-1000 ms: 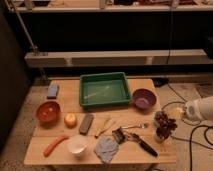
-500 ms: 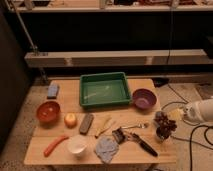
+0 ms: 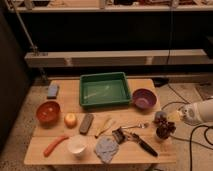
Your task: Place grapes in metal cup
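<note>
The grapes [image 3: 164,130], a dark maroon bumpy cluster, are at the table's right edge, in front of the purple bowl. A small silver-grey shape just behind them looks like the metal cup [image 3: 160,116]. My white arm [image 3: 199,111] reaches in from the right. Its gripper [image 3: 169,123] is right at the grapes, over the table's right edge. I cannot tell whether it touches them.
A green tray [image 3: 105,91] stands at the back centre and a purple bowl [image 3: 144,98] to its right. A red bowl [image 3: 48,112], orange fruit [image 3: 70,119], white cup [image 3: 77,146], blue cloth [image 3: 106,149], peeler [image 3: 135,140] and fork [image 3: 134,126] lie across the wooden table [image 3: 150,152].
</note>
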